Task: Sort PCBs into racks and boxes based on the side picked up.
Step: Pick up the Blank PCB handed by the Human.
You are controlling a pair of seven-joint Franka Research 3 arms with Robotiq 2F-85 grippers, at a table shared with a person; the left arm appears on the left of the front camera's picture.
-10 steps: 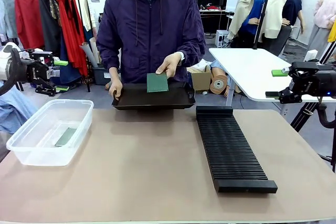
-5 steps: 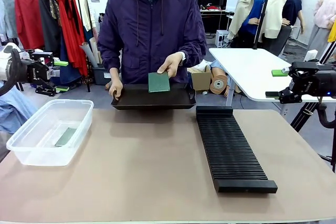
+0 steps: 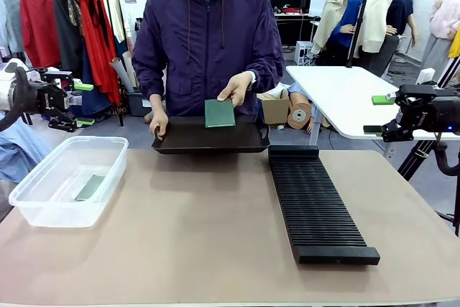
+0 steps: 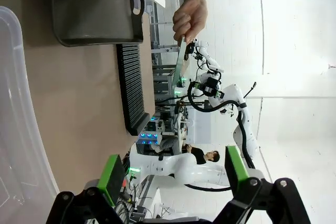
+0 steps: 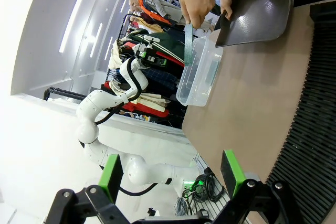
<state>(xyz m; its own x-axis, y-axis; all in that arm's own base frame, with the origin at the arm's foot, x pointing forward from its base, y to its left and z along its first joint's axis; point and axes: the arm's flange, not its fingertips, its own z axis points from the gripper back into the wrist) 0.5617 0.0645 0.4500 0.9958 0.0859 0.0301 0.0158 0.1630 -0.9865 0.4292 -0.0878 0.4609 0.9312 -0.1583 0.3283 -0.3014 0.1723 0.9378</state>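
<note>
A person at the far side holds a green PCB [image 3: 219, 113] upright in one hand above a shallow black tray [image 3: 208, 138], which the other hand steadies. A second PCB [image 3: 90, 187] lies flat in the clear box [image 3: 43, 210] at the table's left. The long black slotted rack [image 3: 316, 203] lies right of centre. My left gripper [image 3: 83, 103] hangs open off the table's left, above and behind the box. My right gripper [image 3: 377, 114] hangs open off the right, beyond the rack. The held PCB [image 4: 181, 69] [image 5: 188, 43] shows edge-on past each open gripper [image 4: 173, 169] [image 5: 171, 170].
The tan tabletop [image 3: 194, 235] lies bare between the box and the rack. A white side table [image 3: 345, 98] stands behind my right gripper. A clothes rail [image 3: 65, 19] hangs behind my left gripper.
The person has shifted the tray and the held PCB slightly to the right. Neither arm has moved, and both grippers remain open.
</note>
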